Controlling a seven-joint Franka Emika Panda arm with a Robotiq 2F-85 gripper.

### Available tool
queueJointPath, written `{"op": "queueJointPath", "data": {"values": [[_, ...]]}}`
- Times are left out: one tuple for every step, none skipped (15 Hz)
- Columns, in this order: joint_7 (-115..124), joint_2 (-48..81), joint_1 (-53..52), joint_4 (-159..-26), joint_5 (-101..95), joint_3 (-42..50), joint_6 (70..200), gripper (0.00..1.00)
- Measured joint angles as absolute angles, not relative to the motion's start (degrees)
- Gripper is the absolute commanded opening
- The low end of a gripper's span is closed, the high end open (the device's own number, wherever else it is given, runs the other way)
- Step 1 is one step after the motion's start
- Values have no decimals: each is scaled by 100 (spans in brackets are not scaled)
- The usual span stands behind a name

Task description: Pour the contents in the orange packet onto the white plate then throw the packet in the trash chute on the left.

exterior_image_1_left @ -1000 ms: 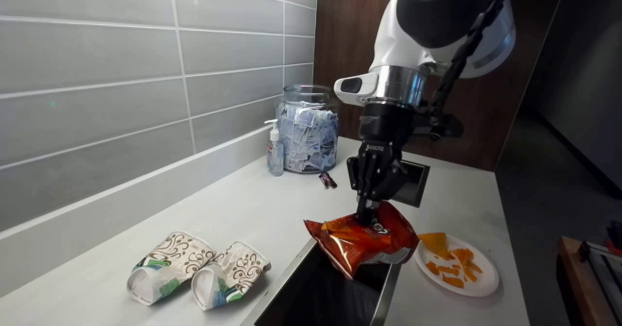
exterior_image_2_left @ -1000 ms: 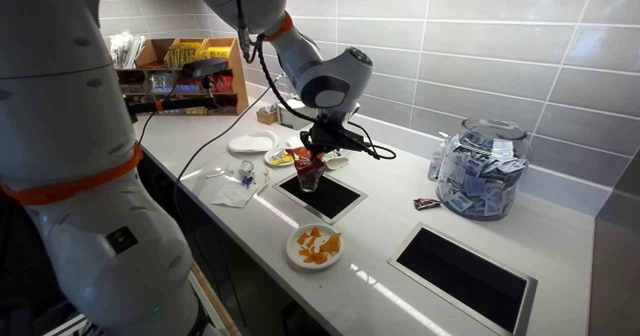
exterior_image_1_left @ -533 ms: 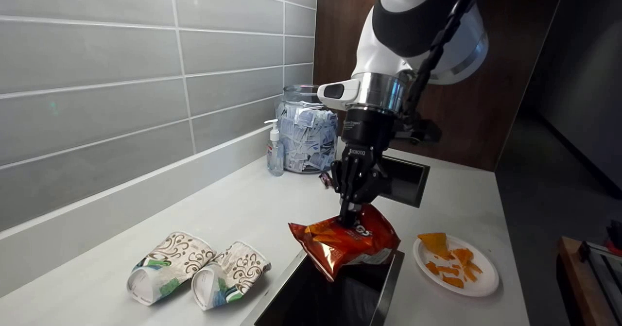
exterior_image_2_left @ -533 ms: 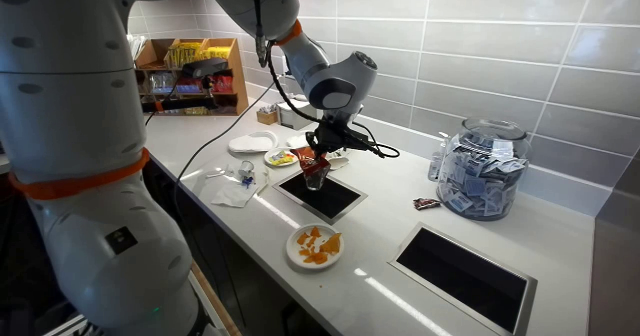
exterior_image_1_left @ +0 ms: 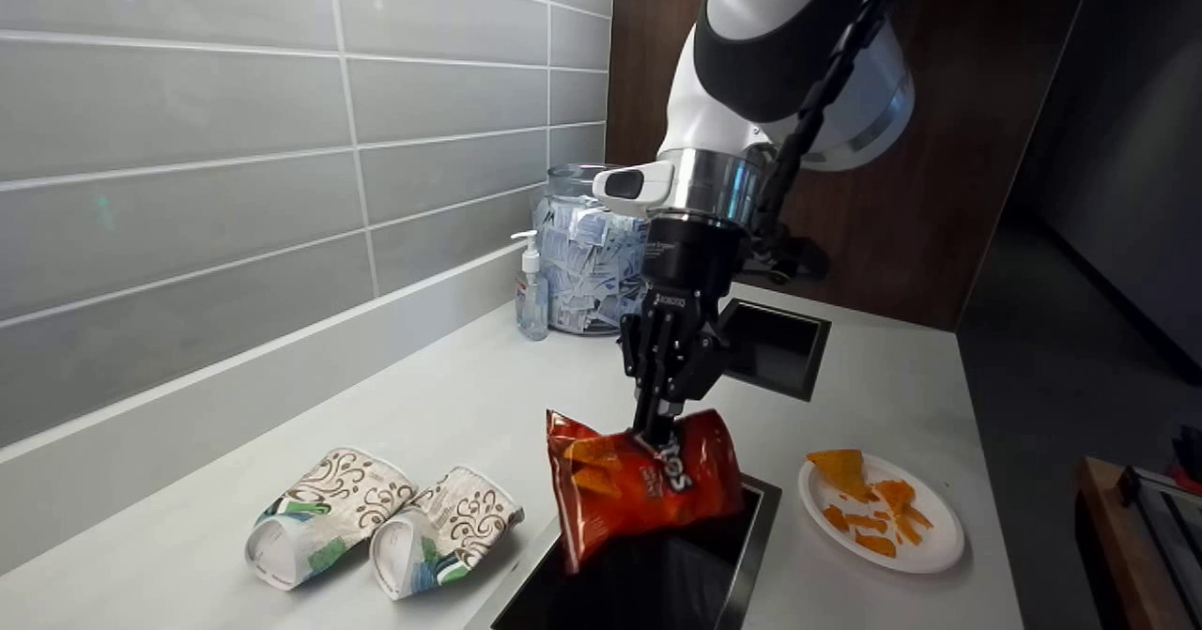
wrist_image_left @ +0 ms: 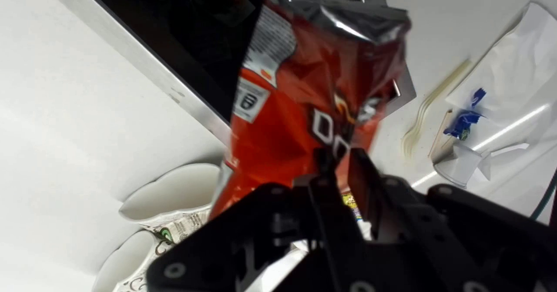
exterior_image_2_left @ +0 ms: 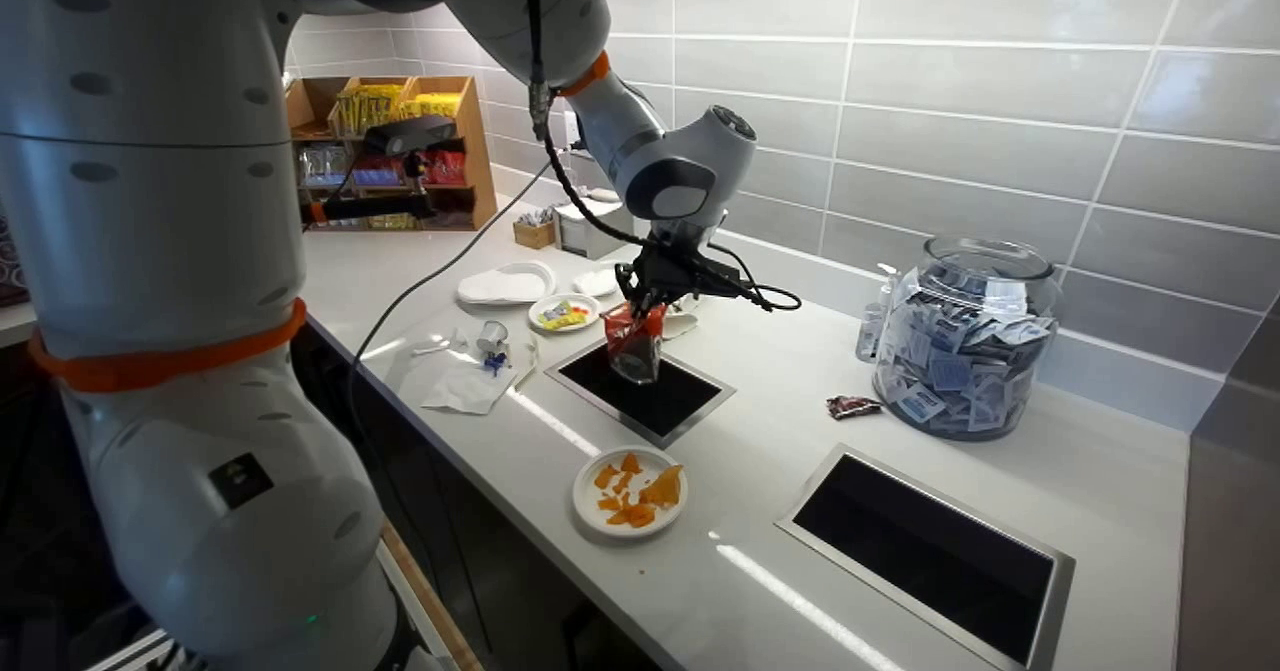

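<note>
The orange packet (exterior_image_1_left: 648,494) hangs over the dark trash chute (exterior_image_1_left: 648,597), blurred, in an exterior view; both exterior views show it there, over the chute's metal frame (exterior_image_2_left: 700,417). My gripper (exterior_image_1_left: 651,431) is at the packet's upper edge. In the wrist view the fingertips (wrist_image_left: 339,152) stand a little apart, and the packet (wrist_image_left: 278,131) lies beyond and between them without a visible pinch. The white plate (exterior_image_1_left: 948,531) sits beside the chute with the contents (exterior_image_1_left: 839,472), several orange chip pieces, on it; the plate (exterior_image_2_left: 590,516) also shows in an exterior view.
Two patterned paper cups (exterior_image_1_left: 329,508) lie beside the chute. A glass jar (exterior_image_2_left: 970,351) and a pump bottle (exterior_image_1_left: 532,292) stand near the wall. A second chute (exterior_image_2_left: 925,551) and a small wrapper (exterior_image_2_left: 853,407) are farther along. Used napkins (exterior_image_2_left: 465,386) lie on the other side.
The gripper has moved with the packet slightly farther from the plate, still over the chute. The packet has swung from a crumpled tilt to hanging flatter and lower at the fingertips.
</note>
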State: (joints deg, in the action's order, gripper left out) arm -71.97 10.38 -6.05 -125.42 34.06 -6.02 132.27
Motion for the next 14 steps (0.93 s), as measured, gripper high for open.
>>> {"op": "queueJointPath", "data": {"values": [[-7197,1051,-601,-12523,3401,-612,13227,56],[-7197,1059,-599,-12508,3395,-618,13227,64],[-7197,1067,-598,-12492,3389,-621,13227,71],[-7197,1072,-595,-12481,3384,-624,13227,80],[-7197,1073,-590,-12473,3373,-629,13227,86],[-7197,1073,-582,-12465,3359,-636,13227,93],[-7197,1073,-576,-12459,3350,-640,13227,99],[-7197,1073,-573,-12454,3349,-641,13227,100],[-7197,1073,-570,-12451,3348,-642,13227,100],[-7197,1073,-566,-12448,3344,-645,13227,100],[-7197,1073,-560,-12448,3340,-647,13227,100],[-7192,1072,-555,-12448,3335,-648,13227,100],[-7151,1069,-550,-12448,3333,-648,13227,100],[-7051,1058,-544,-12448,3333,-647,13240,100]]}}
